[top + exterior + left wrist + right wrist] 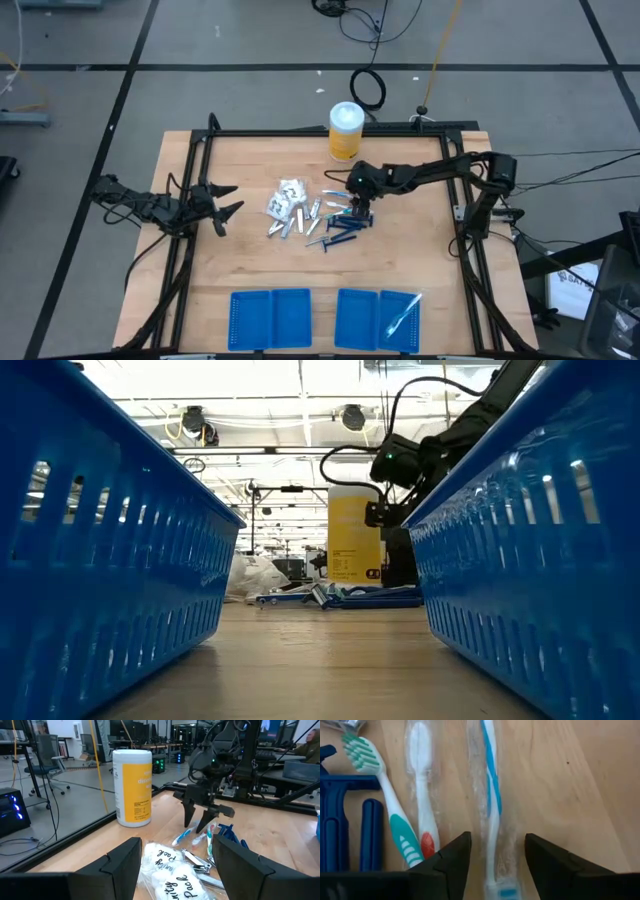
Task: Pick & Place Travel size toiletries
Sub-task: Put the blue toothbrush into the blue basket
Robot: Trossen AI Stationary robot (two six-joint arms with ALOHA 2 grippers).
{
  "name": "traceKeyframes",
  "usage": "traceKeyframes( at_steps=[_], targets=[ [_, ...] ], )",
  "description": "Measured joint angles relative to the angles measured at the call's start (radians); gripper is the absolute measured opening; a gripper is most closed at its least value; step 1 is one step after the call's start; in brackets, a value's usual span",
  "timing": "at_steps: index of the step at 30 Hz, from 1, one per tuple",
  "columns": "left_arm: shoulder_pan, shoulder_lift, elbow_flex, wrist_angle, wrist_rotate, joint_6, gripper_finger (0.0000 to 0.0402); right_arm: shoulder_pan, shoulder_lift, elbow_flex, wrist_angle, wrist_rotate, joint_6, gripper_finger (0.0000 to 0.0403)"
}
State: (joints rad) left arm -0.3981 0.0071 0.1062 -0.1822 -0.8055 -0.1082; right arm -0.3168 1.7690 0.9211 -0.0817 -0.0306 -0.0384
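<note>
The wooden table (pixel 250 270) carried four blue trays (pixel 270 320) along its near edge and a yellow canister (pixel 345 130) at the far edge. Mid-table lay the toiletries (pixel 310 215), heaped. The right pincer (pixel 494 852) hung spread over a blue-striped toothbrush (pixel 491 795), seemingly not touching. The left pincer (pixel 228 200) waited spread beside the white packets (pixel 167 872).

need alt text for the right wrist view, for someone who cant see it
The right gripper hangs open just above a wooden table, its two dark fingers straddling a clear-wrapped blue-and-white toothbrush. Beside it lie a wrapped white toothbrush, a green-and-white toothbrush and dark blue razors.
</note>
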Motion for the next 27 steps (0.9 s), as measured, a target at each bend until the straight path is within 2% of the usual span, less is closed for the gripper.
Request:
traceKeyframes(
  at_steps=[7,18,23,27],
  targets=[
    [0.000,0.000,0.000,0.000,0.000,0.000,0.0239,0.001,-0.001,0.000,-0.001,-0.001,0.026,0.0136],
    [0.000,0.000,0.000,0.000,0.000,0.000,0.0239,0.001,-0.011,-0.002,0.004,0.012,0.009,0.0011],
    [0.000,0.000,0.000,0.000,0.000,0.000,0.0239,0.006,-0.058,-0.005,-0.006,0.087,-0.002,0.0018],
    [0.000,0.000,0.000,0.000,0.000,0.000,0.0239,0.020,-0.147,-0.005,-0.012,0.082,0.020,0.0013]
  ],
)
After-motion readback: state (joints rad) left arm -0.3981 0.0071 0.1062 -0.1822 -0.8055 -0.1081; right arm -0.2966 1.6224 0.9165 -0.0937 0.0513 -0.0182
